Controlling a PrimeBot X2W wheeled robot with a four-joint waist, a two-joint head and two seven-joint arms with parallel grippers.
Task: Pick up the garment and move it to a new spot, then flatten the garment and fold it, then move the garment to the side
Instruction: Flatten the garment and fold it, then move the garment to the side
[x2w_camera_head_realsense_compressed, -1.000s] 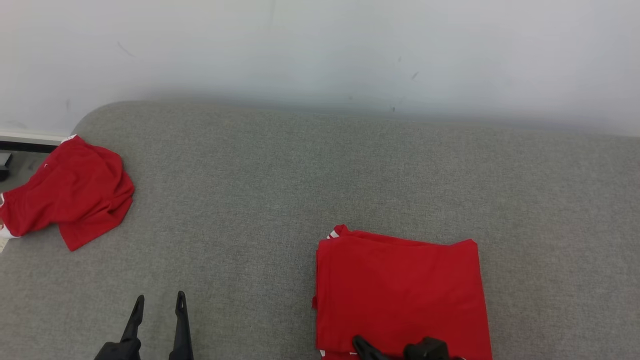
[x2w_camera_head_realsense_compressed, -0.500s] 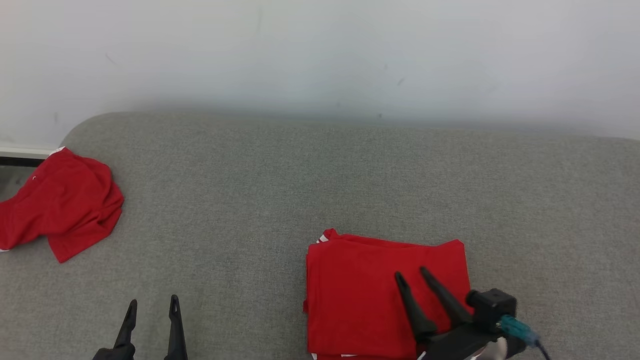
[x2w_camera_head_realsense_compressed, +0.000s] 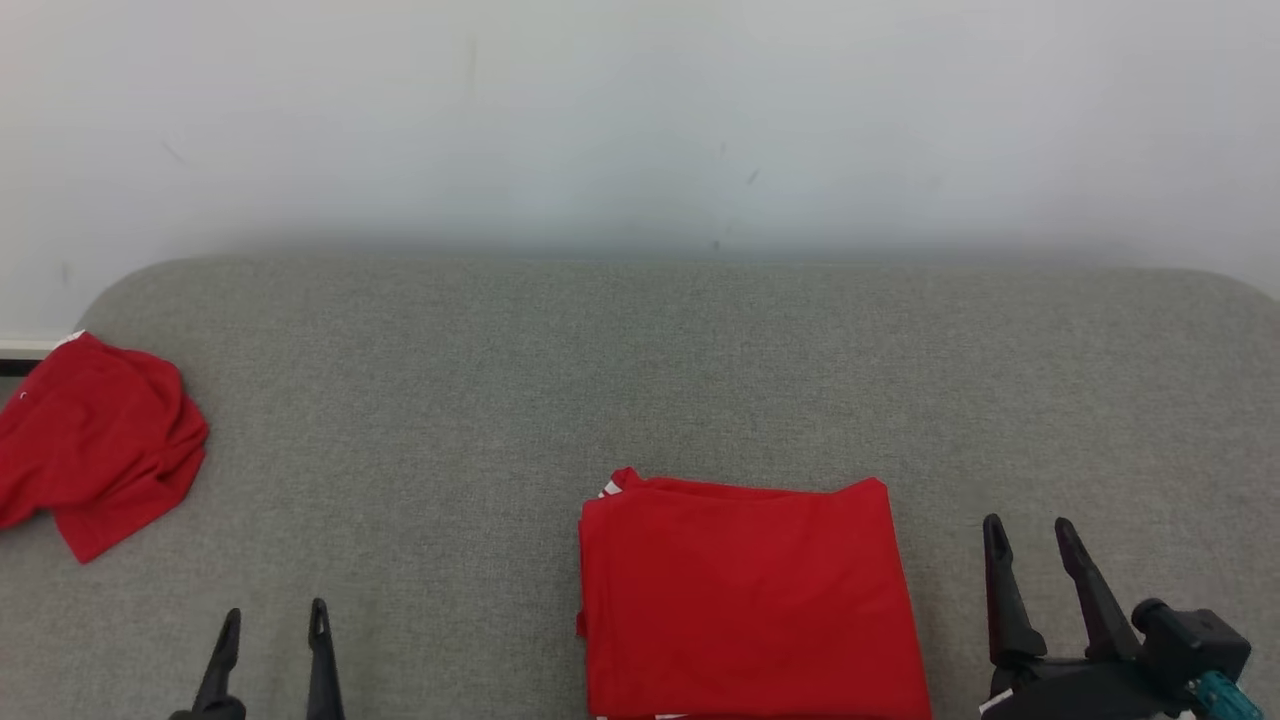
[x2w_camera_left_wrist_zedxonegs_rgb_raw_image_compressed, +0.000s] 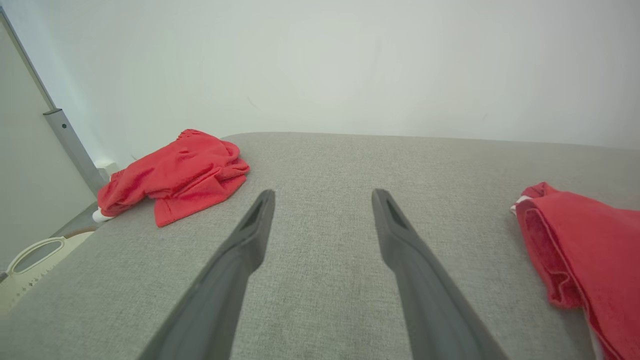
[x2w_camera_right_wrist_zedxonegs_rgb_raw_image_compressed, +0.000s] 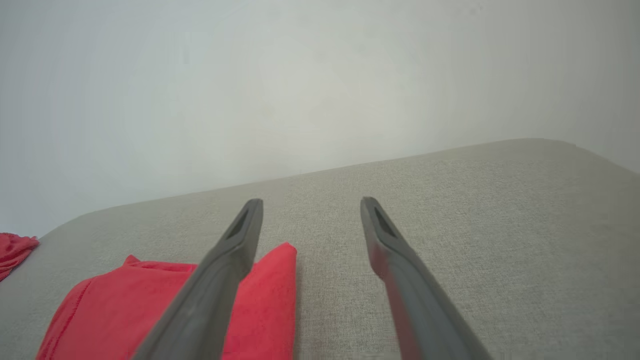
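**Right gripper (x2w_camera_head_realsense_compressed: 1028, 523) now clear of the folded red garment (x2w_camera_head_realsense_compressed: 745, 595)**

Half a second ago its two dark fingers stood over the right part of the cloth. Now they stand to the garment's right, apart from it, above the bare grey upholstered surface (x2w_camera_head_realsense_compressed: 600, 370) near the front edge. The head camera has shifted too, so the whole scene sits lower and further left in its view. The fingers are spread with nothing between them. In the right wrist view the finger at that view's left crosses in front of the cloth's far right corner, while the other is over bare fabric.

The left gripper (x2w_camera_head_realsense_compressed: 275, 608) points away from the robot over the left part of the front edge, fingers likewise parted and empty, well apart from both cloths.

The folded red garment lies flat as a neat rectangle near the front edge, a little right of the middle, its near edge cut off by the bottom of the head view. A bit of white trim shows at its far left corner.

A crumpled red garment (x2w_camera_head_realsense_compressed: 95, 440) lies in a heap at the left edge, near the far left corner. Behind the surface rises a white wall (x2w_camera_head_realsense_compressed: 640, 120), and in the left wrist view a grey post (x2w_camera_left_wrist_zedxonegs_rgb_raw_image_compressed: 70, 145) stands beyond the left edge
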